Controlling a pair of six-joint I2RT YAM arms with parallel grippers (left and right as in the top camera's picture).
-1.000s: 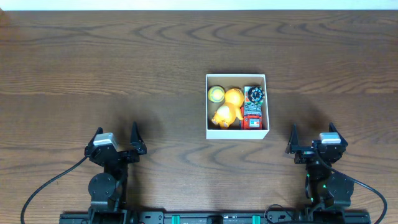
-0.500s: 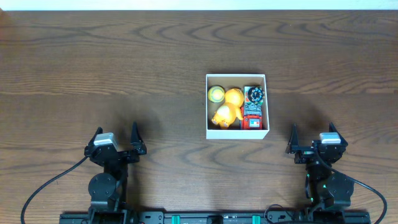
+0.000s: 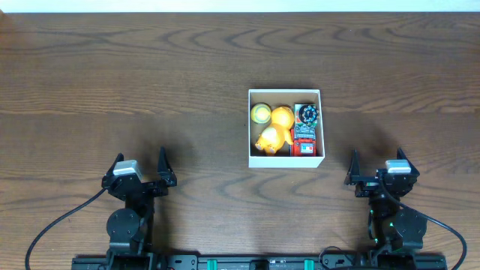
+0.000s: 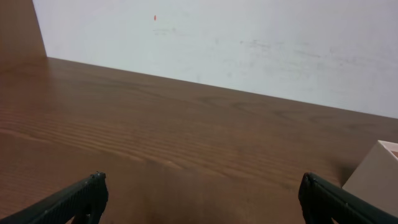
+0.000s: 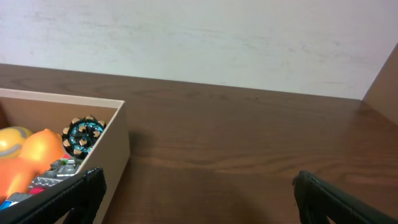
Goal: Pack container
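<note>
Wood desk (image 3: 112, 90): no loose toys visible outside container (image 3: 285, 161), which sits right of centre. Inside it: yellow ball (image 3: 260, 113), orange figure (image 3: 274, 135), red toy (image 3: 304, 140), gear disc (image 3: 307, 113). Left claw (image 3: 140, 161) and right claw (image 3: 377, 159) spread apart, empty, well clear. Packing looks done.
</note>
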